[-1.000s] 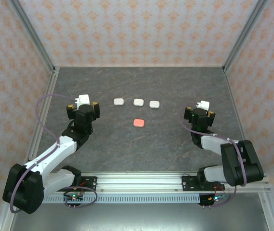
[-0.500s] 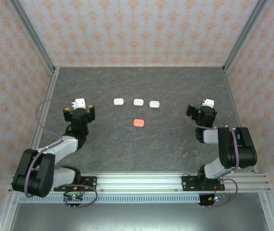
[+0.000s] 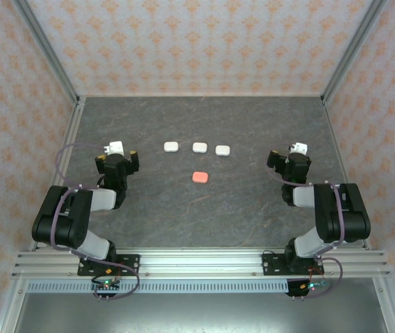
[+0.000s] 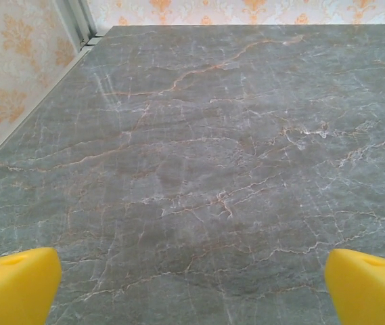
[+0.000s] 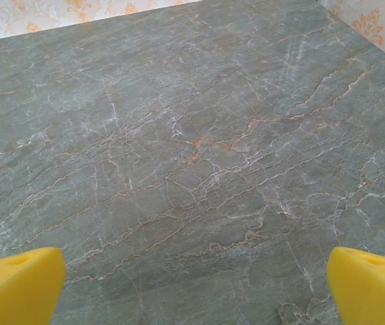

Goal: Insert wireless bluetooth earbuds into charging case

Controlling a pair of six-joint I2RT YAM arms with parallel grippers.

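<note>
Three white cases [image 3: 199,147] are seen in a row at the upper middle of the top view, with a pink case [image 3: 200,177] just below the middle one. All four appear shut, and the earbuds are too small to be made out, so it is judged, not seen, that they may be lodged inside. The left gripper [image 3: 117,155] is held at the left of the frame and the right gripper [image 3: 289,159] at the right. Each is well apart from the cases, and each arm is folded towards the lower edge, probably so that the middle of the table [image 3: 204,215] is left unobstructed. In both wrist views the yellow fingertips [image 4: 16,288] are spread wide at the bottom corners with bare marbled surface between them, so nothing is gripped.
</note>
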